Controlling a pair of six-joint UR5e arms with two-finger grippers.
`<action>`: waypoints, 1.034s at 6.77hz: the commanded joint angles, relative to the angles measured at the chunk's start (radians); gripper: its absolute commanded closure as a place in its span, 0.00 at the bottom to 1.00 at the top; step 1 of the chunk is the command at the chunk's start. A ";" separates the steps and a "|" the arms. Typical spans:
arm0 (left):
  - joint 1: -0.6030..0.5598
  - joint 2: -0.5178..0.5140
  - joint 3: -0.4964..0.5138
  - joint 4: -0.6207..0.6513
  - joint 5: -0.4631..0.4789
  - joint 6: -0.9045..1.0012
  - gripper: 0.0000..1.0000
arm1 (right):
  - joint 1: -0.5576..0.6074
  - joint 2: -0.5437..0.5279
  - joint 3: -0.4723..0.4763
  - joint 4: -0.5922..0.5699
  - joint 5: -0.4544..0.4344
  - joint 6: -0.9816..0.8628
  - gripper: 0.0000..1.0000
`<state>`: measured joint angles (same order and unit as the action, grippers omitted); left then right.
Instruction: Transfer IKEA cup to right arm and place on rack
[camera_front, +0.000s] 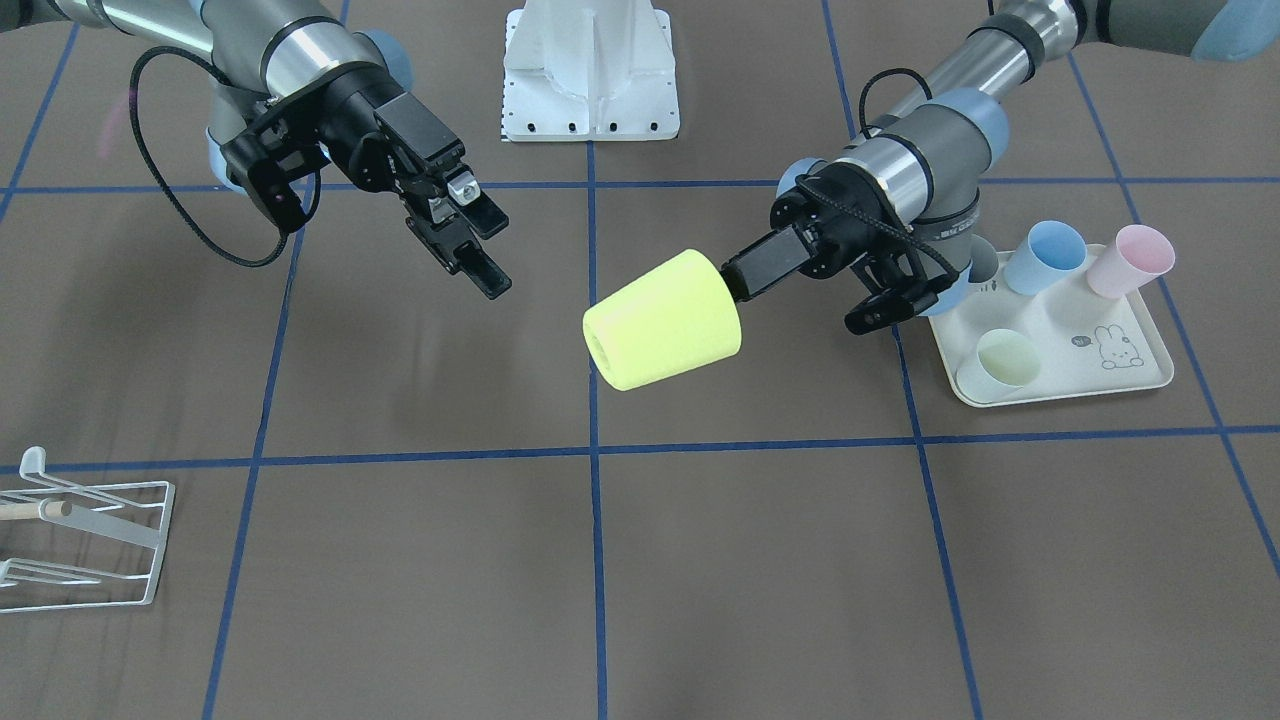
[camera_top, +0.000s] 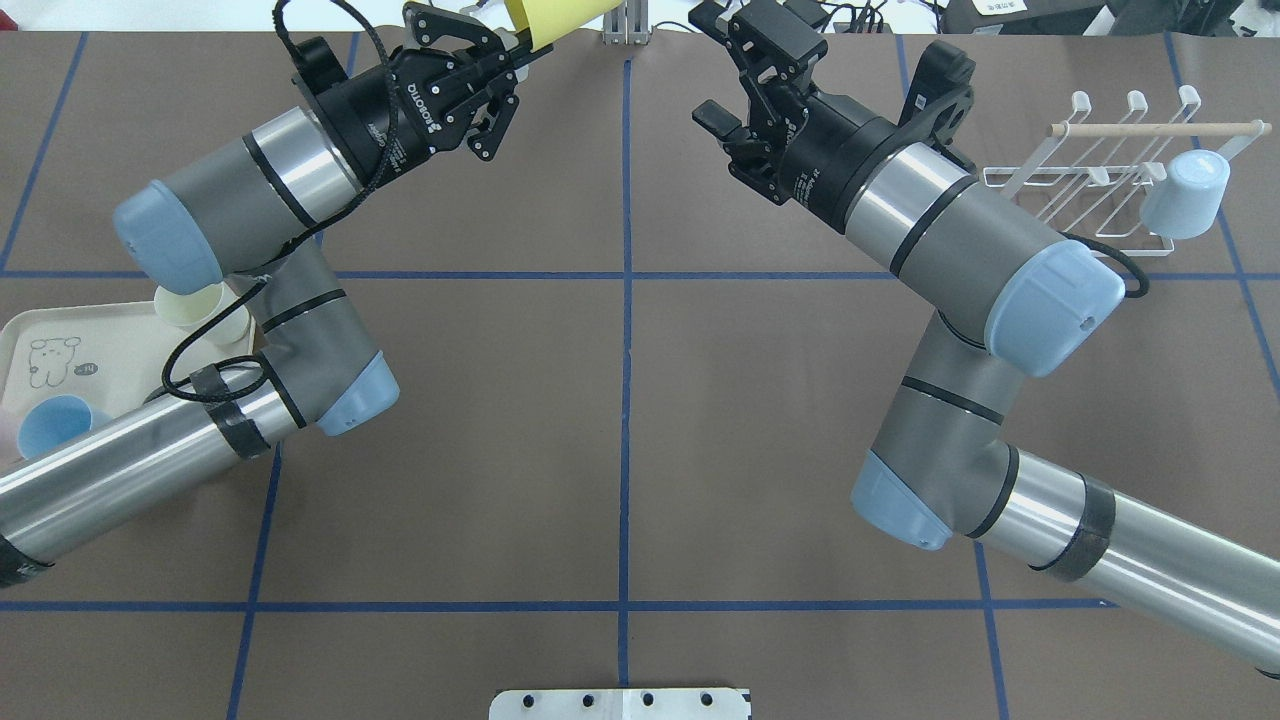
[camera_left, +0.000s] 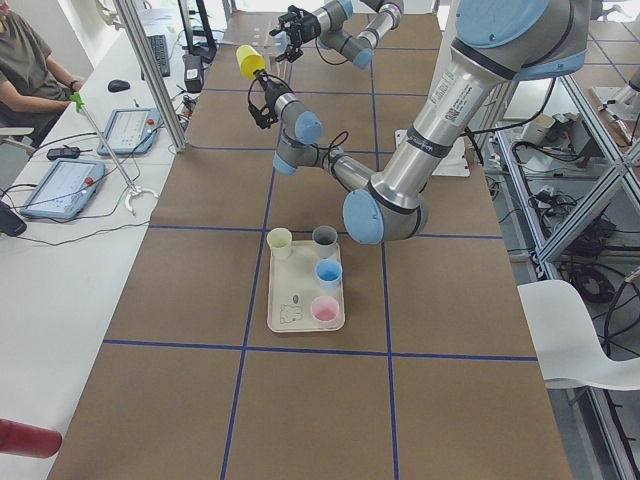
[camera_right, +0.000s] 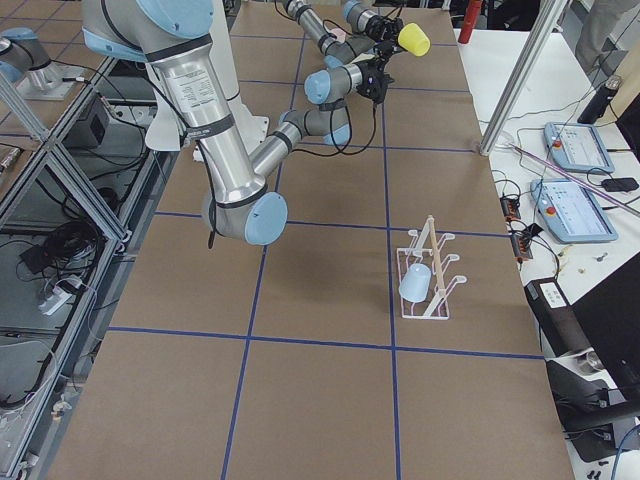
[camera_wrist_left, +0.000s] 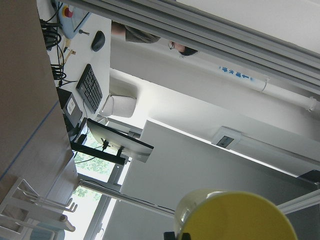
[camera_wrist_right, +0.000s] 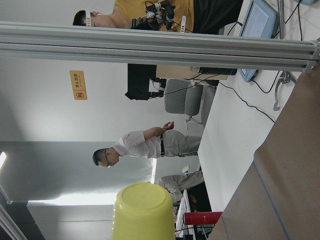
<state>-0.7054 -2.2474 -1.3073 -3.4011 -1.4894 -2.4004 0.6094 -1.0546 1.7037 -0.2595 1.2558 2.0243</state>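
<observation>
1. Exterior front-facing view: my left end effector (camera_front: 737, 285) is clenched on the rim end of the yellow IKEA cup (camera_front: 662, 320), held in the air over the middle of the table (camera_front: 420, 380).
2. The cup's long axis is near horizontal, with the closed base aimed toward my right side.
3. My right end effector (camera_front: 488, 248) is spread wide and holds nothing. It is near the cup but apart from it.
4. The right wrist view shows the base low in frame, so I judge I need to align first.
5. The rack (camera_front: 85, 540) is well off to my right.
</observation>
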 joint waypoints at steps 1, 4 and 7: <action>0.041 -0.046 0.029 0.000 0.001 0.000 1.00 | 0.001 0.004 -0.010 0.008 -0.004 0.004 0.00; 0.053 -0.052 0.037 0.008 0.000 0.006 1.00 | 0.001 0.005 -0.018 0.005 -0.006 -0.012 0.00; 0.098 -0.064 0.037 0.009 0.004 0.010 1.00 | 0.001 0.008 -0.021 0.003 -0.022 -0.010 0.00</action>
<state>-0.6228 -2.3112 -1.2702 -3.3922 -1.4866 -2.3908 0.6105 -1.0475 1.6841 -0.2550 1.2396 2.0138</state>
